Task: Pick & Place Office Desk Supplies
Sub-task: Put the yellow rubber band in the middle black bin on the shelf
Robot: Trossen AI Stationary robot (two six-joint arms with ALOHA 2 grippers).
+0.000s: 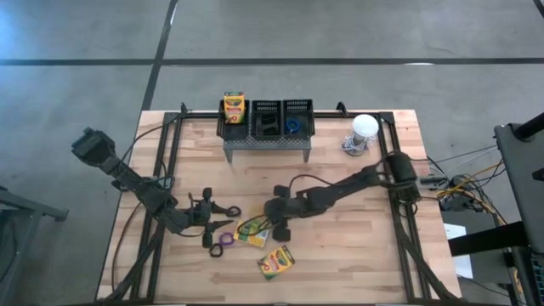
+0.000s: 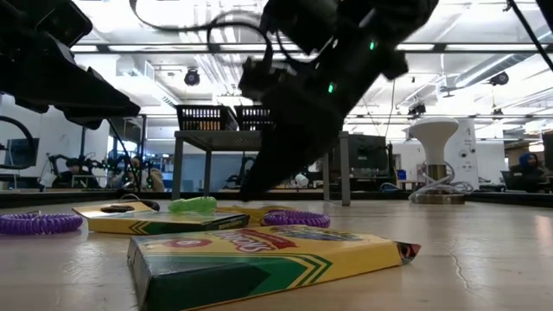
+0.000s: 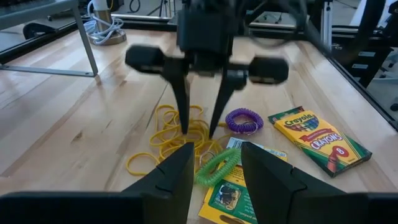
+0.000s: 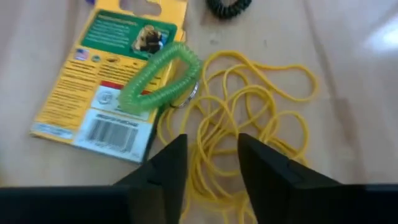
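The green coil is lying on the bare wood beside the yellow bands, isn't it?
Not quite. The green coil lies on a flat crayon box, not bare wood, beside the yellow bands. The right wrist view shows it.

Pale wooden table (image 1: 357, 255), smooth-planked

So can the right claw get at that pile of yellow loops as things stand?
Probably yes. The right claw is open and poised straight over the yellow loops, fingertips at the pile, nothing between them. The green coil lies beside the pile on a crayon box, close enough to snag.
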